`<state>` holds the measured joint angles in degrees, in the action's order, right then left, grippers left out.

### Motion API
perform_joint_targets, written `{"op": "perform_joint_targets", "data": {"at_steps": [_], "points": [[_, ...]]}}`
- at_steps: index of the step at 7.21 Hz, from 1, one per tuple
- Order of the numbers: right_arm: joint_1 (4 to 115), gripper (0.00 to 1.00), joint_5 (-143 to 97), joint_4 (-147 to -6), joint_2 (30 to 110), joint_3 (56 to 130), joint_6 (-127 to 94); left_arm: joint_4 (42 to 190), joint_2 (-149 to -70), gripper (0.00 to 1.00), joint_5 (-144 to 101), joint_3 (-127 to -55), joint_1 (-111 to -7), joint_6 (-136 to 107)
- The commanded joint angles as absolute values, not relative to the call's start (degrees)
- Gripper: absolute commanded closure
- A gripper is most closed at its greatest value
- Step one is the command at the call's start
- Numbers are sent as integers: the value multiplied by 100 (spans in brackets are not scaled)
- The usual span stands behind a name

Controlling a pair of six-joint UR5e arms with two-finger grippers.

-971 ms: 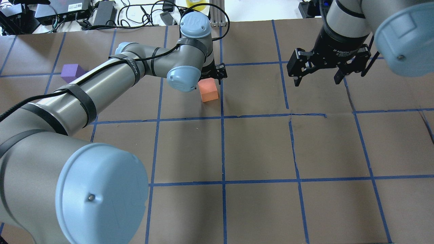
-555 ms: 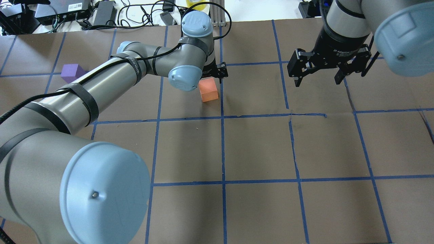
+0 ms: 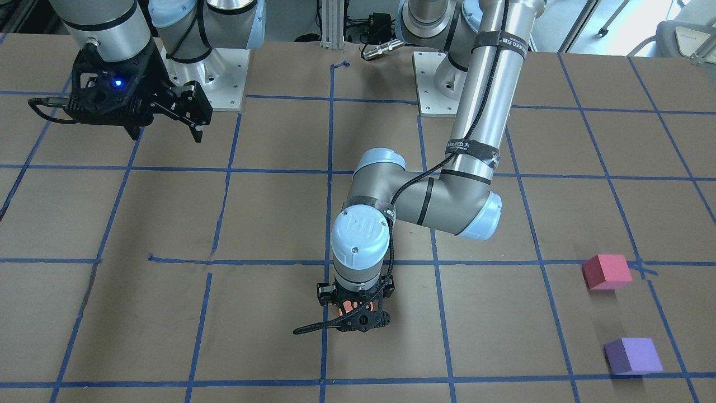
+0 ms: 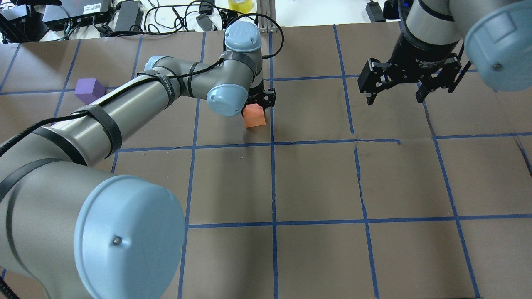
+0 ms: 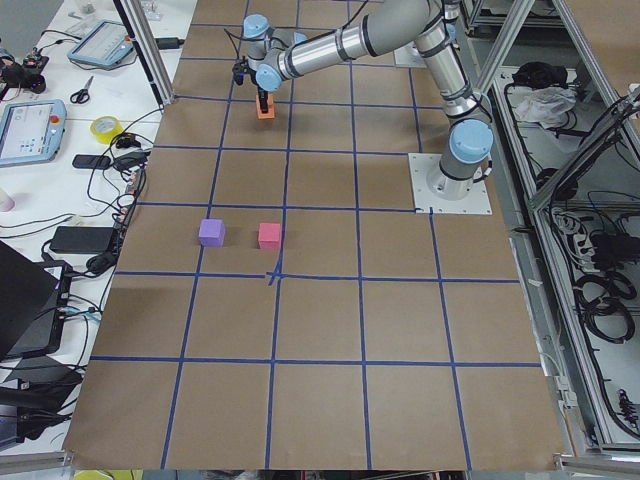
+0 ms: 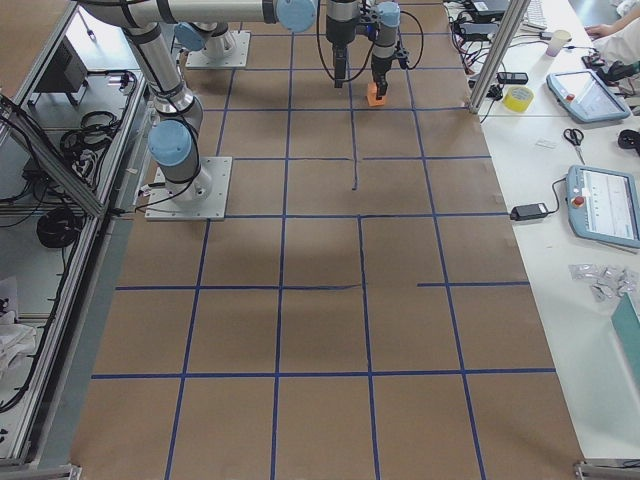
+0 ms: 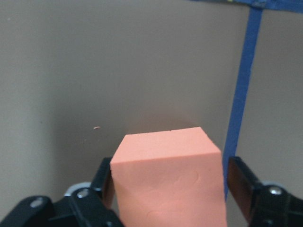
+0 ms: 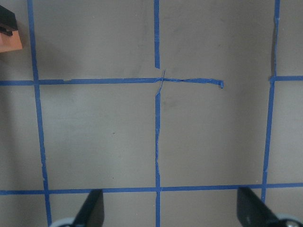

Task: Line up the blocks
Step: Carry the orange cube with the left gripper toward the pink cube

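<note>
Orange block (image 7: 165, 161) inside left claw (image 7: 169, 189), blue tape (image 7: 241, 94) beside.

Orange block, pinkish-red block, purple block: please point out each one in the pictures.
orange block (image 4: 254, 118): overhead exterior view, on its visible side face.
pinkish-red block (image 3: 604, 266): exterior front-facing view, on its top face.
purple block (image 3: 629, 348): exterior front-facing view, on its top face.

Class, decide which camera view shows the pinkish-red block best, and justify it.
Exterior front-facing: the pinkish-red block appears largest and unobstructed. Exterior left shows it smaller, beside the purple block. The overhead, exterior right and wrist views do not show it.
</note>
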<state>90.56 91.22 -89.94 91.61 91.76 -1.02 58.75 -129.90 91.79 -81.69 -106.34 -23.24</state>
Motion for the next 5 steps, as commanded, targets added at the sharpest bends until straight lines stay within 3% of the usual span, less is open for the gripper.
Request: {"op": "perform_joint_targets", "data": {"at_steps": [1,5], "points": [[9026,0,9123,-8991,9167,9176,-97,5932,-12807,100,9185,-8192,-10583,-2198],[9009,0,9158,-8982,9158,9176,-97,6579,-12026,100,9026,-8339,-9469,-1367]]}}
